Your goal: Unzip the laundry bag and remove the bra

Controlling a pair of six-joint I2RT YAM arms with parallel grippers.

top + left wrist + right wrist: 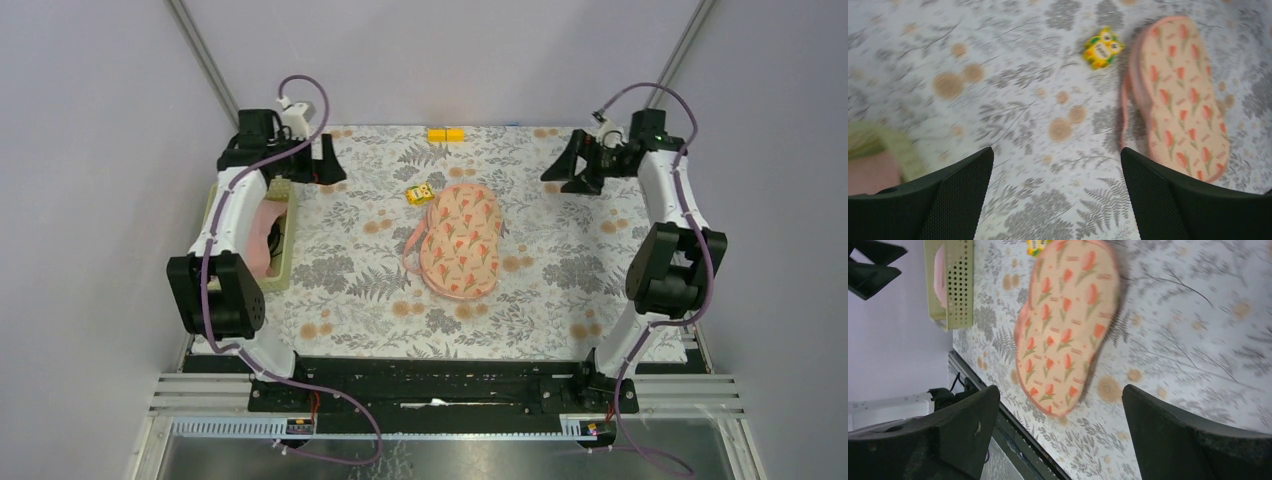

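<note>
The laundry bag (462, 240) is laid flat at the middle of the worktop (350, 290), which is covered with a grey and tan floral cloth. The bag's printed side is turned up and its long axis runs from the far edge towards the near edge. A pink piped rim is seen along its left side. Whether the zip is done up cannot be told. The bag is touched by neither arm.

A small yellow toy (419, 194) is placed just beside the far left end of the bag, and a yellow block (446, 134) is set at the far edge, well apart from both.

A pale green basket (283, 255) is stood at the left edge of the worktop. Pale-pink plain fabric, taken to be the bra (262, 232), is held inside it and is partly hidden by the left arm.

The left gripper (332, 165) is held above the far left corner, close to the basket, with its fingers spread wide and nothing between them. The right gripper (565, 175) is held above the far right corner, well apart from the bag, likewise spread wide and empty. In both wrist views the bag is seen beyond the parted fingers, slightly blurred.
</note>
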